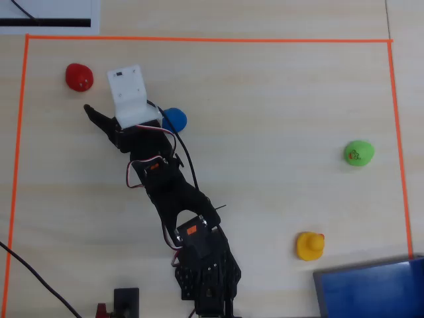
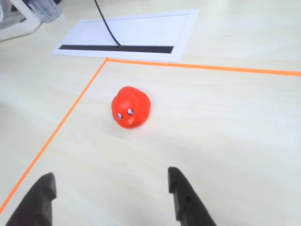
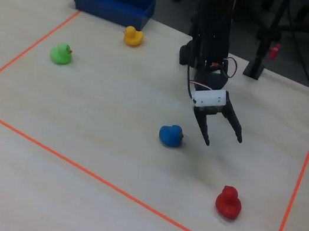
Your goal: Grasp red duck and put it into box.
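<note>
Four ducks: one red duck (image 3: 228,202), one blue (image 3: 170,135), one green (image 3: 61,54), one yellow (image 3: 133,36); one box (image 3: 111,1).

Bare pale wooden surface (image 2: 211,122) lies between the spread black pincer (image 2: 110,188) and the small red toy duck (image 2: 131,107) ahead; a rounded blue toy duck (image 3: 170,136) sits beside the pincer.

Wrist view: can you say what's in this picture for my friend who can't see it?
A red duck sits on a pale table, facing the camera, just inside a corner of orange tape. The open gripper shows two black fingertips at the bottom, short of the duck.
</note>
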`<act>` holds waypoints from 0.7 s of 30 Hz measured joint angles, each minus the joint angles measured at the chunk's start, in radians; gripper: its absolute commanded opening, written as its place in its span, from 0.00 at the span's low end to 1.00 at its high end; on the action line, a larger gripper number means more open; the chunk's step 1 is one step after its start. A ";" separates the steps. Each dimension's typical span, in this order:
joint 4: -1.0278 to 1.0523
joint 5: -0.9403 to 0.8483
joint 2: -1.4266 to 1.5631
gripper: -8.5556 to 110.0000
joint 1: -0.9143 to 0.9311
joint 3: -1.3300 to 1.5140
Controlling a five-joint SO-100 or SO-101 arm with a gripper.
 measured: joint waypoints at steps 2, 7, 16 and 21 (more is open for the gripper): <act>-0.015 0.000 -0.048 0.36 -0.003 -0.046; -0.054 0.000 -0.178 0.35 -0.009 -0.172; -0.091 0.002 -0.430 0.35 -0.029 -0.399; -0.083 0.012 -0.551 0.35 -0.029 -0.537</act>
